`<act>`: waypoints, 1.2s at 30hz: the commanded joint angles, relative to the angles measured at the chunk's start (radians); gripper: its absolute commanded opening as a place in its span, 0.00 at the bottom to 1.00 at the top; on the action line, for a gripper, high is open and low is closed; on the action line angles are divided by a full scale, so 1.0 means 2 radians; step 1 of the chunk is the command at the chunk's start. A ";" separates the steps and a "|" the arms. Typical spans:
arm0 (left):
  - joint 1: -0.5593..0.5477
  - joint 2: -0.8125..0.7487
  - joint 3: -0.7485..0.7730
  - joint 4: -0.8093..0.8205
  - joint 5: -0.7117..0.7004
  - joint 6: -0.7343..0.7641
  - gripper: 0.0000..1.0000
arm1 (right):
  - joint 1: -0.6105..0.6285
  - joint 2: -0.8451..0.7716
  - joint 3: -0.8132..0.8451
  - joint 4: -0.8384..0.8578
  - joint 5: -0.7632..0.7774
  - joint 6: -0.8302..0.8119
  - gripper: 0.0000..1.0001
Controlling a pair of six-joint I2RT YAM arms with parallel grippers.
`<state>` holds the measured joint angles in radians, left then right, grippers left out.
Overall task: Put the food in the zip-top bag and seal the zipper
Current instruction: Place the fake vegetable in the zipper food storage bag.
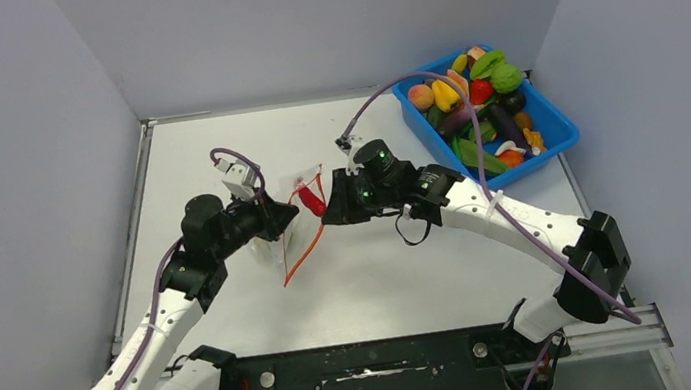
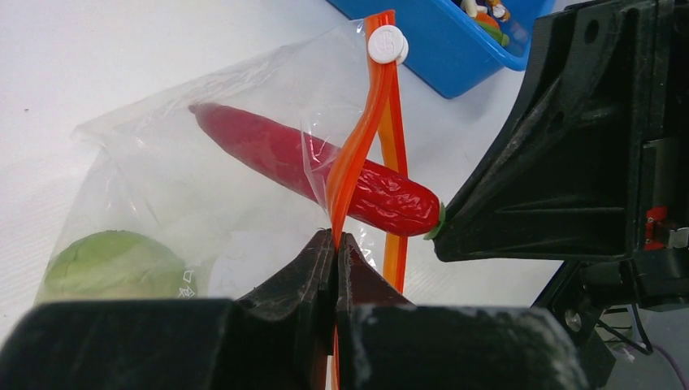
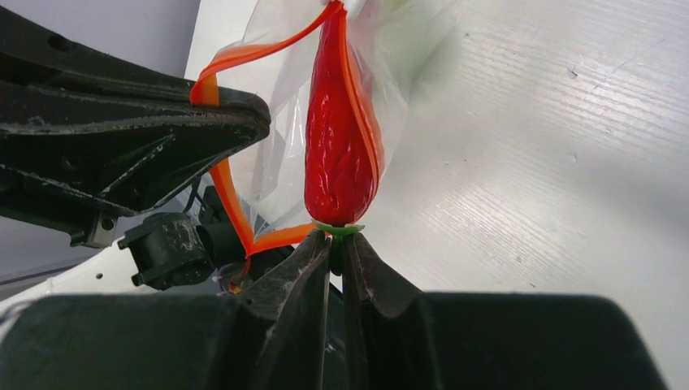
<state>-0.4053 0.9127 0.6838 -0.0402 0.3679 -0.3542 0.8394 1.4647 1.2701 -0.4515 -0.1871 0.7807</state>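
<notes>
The clear zip-top bag (image 2: pixel 187 162) hangs above the table mid-scene, mouth held apart. My left gripper (image 2: pixel 335 237) is shut on one side of the orange-red zipper (image 2: pixel 357 154); its white slider (image 2: pixel 387 43) sits at the far end. A red chili (image 3: pixel 337 154) pokes through the bag's mouth, about half inside. My right gripper (image 3: pixel 335 240) is shut on the chili's green stem. A green round food piece (image 2: pixel 114 264) lies inside the bag. From above, both grippers meet at the bag (image 1: pixel 294 232) and chili (image 1: pixel 312 199).
A blue tub (image 1: pixel 560 131) at the back right holds several more toy fruits and vegetables (image 1: pixel 481 102). Grey walls close in the white table (image 1: pixel 382 271) on the left, back and right.
</notes>
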 commanded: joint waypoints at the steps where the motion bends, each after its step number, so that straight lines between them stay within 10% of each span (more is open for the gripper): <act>1: -0.003 -0.008 0.004 0.036 0.009 0.004 0.00 | 0.004 0.005 0.016 0.052 -0.006 0.043 0.12; 21: -0.003 -0.012 0.004 0.035 0.008 0.004 0.00 | 0.004 0.019 -0.006 0.098 -0.019 0.077 0.35; 36: -0.004 -0.013 0.005 0.028 -0.014 0.006 0.00 | -0.006 -0.059 0.000 0.048 0.050 -0.093 0.43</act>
<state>-0.4065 0.9104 0.6830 -0.0406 0.3508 -0.3542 0.8383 1.4281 1.2518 -0.3347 -0.1806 0.7525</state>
